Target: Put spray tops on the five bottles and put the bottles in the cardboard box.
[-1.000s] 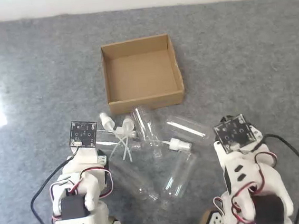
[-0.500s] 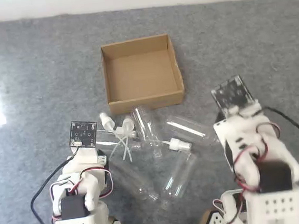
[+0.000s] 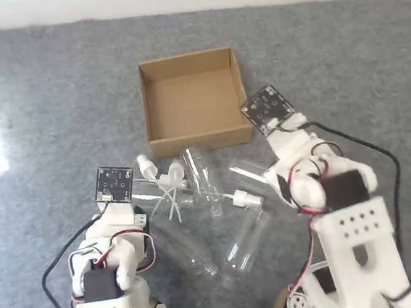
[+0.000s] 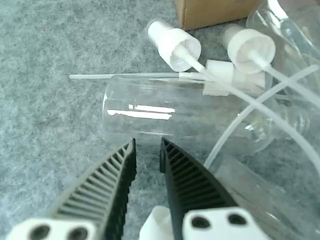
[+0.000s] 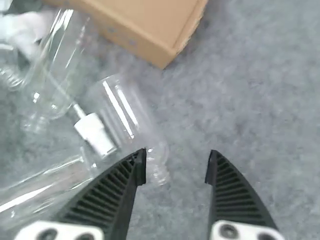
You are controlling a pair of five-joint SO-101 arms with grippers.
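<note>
Grey mat (image 3: 38, 83) covers the whole table, and the empty cardboard box (image 3: 200, 140) sits towards the far side. Near of it, between the two arms, the clear bottles (image 3: 200, 173) lie on their sides in a loose heap, touching and crossing.

The right gripper (image 5: 177, 160) hangs spread wide over the neck end of the rightmost bottle (image 5: 125, 120), just near of the box's right corner. The left gripper (image 4: 147, 147) hovers over the heap's left side, its jaws a narrow slit apart and holding a white spray top.

Other white spray tops (image 4: 172, 45) lie loose, their thin tubes crossing the bottles.

Likely risks:
- A smooth round bottle rolls or squirts out of a closing pinch.
- A tangled tube drags neighbouring bottles along.
- The right arm nudges the box.
</note>
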